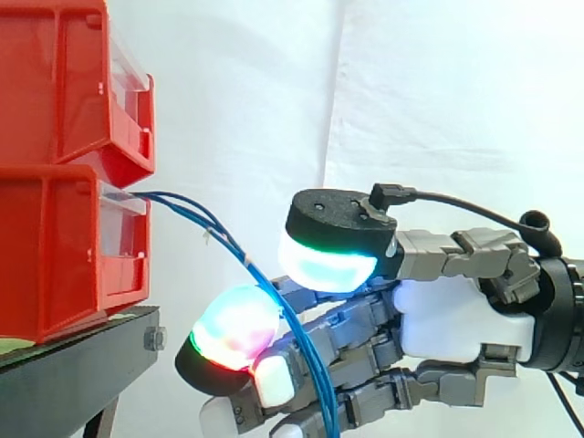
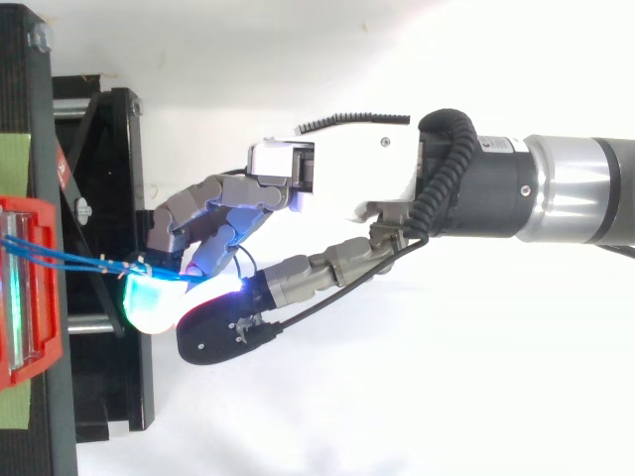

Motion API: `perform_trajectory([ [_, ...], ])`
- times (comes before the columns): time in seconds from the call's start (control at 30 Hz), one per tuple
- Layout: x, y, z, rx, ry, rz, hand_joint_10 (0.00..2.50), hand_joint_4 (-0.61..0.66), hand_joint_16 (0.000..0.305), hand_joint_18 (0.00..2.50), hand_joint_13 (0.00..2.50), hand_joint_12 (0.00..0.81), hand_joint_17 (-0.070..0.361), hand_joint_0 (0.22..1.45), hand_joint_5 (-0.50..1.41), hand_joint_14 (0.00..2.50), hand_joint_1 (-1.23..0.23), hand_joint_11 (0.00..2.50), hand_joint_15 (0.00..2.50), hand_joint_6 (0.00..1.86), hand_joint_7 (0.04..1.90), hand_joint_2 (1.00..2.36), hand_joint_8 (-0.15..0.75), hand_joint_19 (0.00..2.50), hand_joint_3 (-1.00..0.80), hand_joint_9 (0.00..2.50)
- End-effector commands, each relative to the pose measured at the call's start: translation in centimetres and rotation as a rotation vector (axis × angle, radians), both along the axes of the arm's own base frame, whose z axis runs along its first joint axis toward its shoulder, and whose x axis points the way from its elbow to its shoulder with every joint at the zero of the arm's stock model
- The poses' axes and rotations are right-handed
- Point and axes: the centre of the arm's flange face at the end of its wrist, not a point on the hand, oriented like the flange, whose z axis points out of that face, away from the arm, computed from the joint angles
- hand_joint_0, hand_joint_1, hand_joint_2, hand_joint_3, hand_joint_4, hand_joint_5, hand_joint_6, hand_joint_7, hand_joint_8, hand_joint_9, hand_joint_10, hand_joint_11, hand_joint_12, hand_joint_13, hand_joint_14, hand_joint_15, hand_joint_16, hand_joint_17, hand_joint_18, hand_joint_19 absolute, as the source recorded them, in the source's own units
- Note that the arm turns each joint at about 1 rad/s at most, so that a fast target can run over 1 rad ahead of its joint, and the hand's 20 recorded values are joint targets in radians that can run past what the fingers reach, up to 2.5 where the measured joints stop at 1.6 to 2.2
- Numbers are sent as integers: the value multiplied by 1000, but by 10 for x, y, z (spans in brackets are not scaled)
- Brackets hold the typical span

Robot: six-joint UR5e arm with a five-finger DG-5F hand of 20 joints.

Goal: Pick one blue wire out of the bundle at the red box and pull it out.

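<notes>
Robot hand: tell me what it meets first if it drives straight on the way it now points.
The robot hand points left, with the blue wires crossing it. Straight on, it would probably meet the black stand under the lower red bin first, though depth is unclear.

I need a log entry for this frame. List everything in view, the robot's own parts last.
bins: two, red, stacked on the stand at the left
wires: a few, blue, coming out of the lower bin's front and arcing down across the robot hand
stand: one, black, under the bins
patches: two, green, on the stand on either side of the bin in the top view
curtain: one, white, behind it all
robot hand: one, white and grey with glowing pads, at the wires in front of the bins
arm: one, silver and black, coming in from the right
</notes>
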Motion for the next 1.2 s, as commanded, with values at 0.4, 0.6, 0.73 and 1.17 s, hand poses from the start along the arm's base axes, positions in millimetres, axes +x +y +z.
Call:
perform_trajectory([
  [0.4, -2, -11, -2, -2, 9, -1, 10, 287, 58, 621, 518, 444, 130, 537, -177, 7, -604, 413, 197, 727, 971, 1016, 360, 403, -285, 749],
  [0.6, 5, -13, 16, -3, 18, -7, 11, 294, 58, 622, 521, 447, 131, 534, -162, 7, -592, 420, 194, 664, 1060, 1016, 365, 404, -301, 754],
  [0.73, 3, -14, 22, -9, 98, -7, 11, 267, 57, 622, 522, 444, 129, 551, -162, 7, -610, 419, 198, 690, 1054, 1020, 362, 407, -240, 762],
  [1.17, 2, -18, 22, -9, 101, -10, 11, 270, 57, 634, 538, 442, 128, 560, -201, 7, -630, 431, 205, 810, 925, 1020, 359, 414, -229, 765],
])
